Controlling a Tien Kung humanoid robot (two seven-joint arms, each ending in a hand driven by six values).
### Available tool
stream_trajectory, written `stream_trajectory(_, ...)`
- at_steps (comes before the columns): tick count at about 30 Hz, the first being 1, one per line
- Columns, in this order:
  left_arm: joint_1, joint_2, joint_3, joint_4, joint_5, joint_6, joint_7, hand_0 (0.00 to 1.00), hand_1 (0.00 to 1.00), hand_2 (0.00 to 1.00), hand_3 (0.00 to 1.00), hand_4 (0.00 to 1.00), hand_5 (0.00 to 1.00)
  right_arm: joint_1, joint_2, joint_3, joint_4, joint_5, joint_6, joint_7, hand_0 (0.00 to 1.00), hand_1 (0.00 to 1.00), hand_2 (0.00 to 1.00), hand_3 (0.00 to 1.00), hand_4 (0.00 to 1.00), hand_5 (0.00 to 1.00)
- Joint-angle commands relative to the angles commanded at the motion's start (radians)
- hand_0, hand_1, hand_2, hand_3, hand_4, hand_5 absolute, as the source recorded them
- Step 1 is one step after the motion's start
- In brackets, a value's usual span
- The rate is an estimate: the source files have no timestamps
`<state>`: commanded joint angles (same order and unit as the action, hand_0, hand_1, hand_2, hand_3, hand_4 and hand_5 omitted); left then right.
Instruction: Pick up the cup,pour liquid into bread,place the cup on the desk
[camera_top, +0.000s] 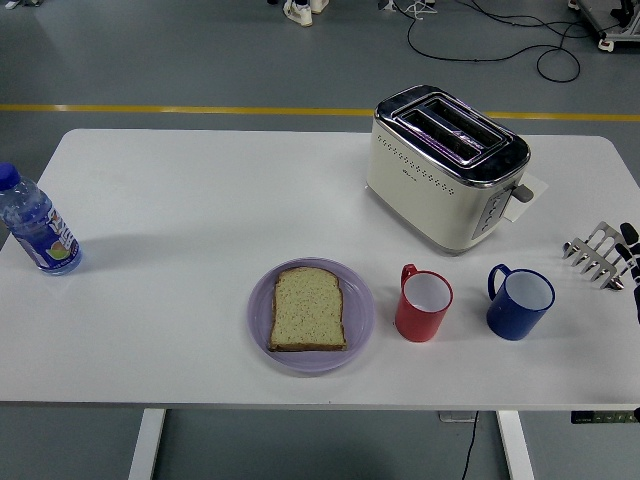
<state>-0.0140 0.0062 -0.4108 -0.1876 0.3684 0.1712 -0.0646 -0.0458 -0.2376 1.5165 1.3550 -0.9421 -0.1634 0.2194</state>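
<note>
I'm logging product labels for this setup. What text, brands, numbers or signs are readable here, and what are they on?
No text can be read in the head view.
Water bottle: the label shows coloured print, too blurred to read.
Toaster: a small dark mark sits on its cream front, too small to read.
Red cup, blue cup, purple plate and bread: no print visible.
</note>
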Motion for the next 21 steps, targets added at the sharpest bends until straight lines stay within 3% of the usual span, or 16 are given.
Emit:
stream_trajectory(8,0.003,-0.001,0.008,0.0,-0.005,0.0,0.002,0.645,0.642,0.634,0.53,0.296,0.765,-0.06,-0.011,-0.042,-0.001,-0.234,-0.036,0.043,0.958,0.89,0.987,0.998,0.998,0.207)
stream_trajectory(14,0.009,-0.001,0.026,0.002,-0.012,0.0,0.004,0.645,0.643,0.632,0.53,0.295,0.769,-0.104,-0.008,-0.097,-0.018,-0.261,-0.095,0.103,0.96,0.906,0.99,0.998,0.998,0.151)
stream_trajectory(21,0.014,-0.002,0.043,0.003,-0.019,-0.001,0.006,0.645,0.642,0.632,0.53,0.295,0.771,-0.097,0.018,-0.124,-0.075,-0.252,-0.131,0.146,0.958,0.901,0.989,0.998,0.998,0.112)
